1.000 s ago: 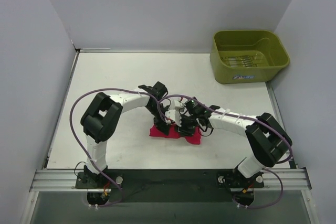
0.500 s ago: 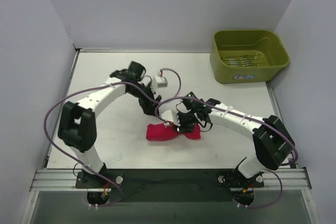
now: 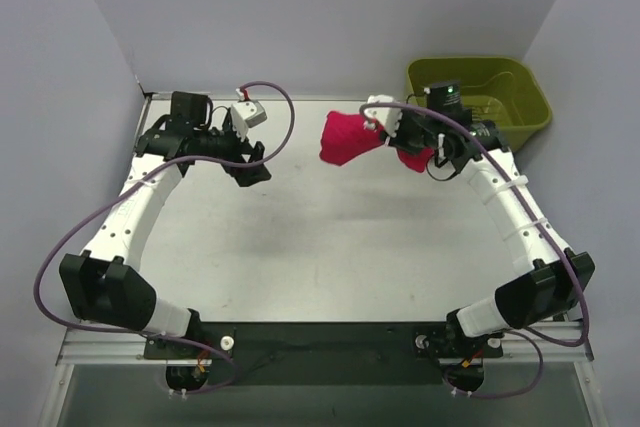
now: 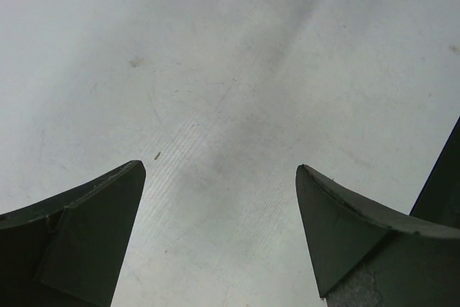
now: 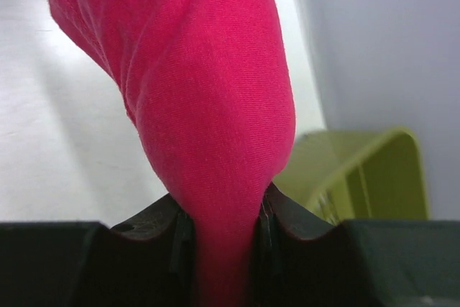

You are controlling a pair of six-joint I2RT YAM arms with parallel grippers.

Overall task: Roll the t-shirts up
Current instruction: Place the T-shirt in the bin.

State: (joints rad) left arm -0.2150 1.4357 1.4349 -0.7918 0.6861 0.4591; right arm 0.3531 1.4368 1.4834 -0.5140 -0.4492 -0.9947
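Lifted off the worktop (image 3: 330, 237), one t-shirt (image 3: 348, 137) hangs clenched in my right fingers (image 3: 392, 137) near one bin (image 3: 470, 62); my left fingers (image 3: 250, 169) gape, released.

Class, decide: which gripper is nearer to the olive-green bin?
Right. The right gripper, shut on the t-shirt, hangs just left of the bin; the left gripper is open, far off at the table's left side.

soft, even light is falling from above, laying only faint blurred shadows on the pale tabletop (image 3: 330, 247), while the left gripper (image 4: 220, 169) is looking slightly out of focus up close.
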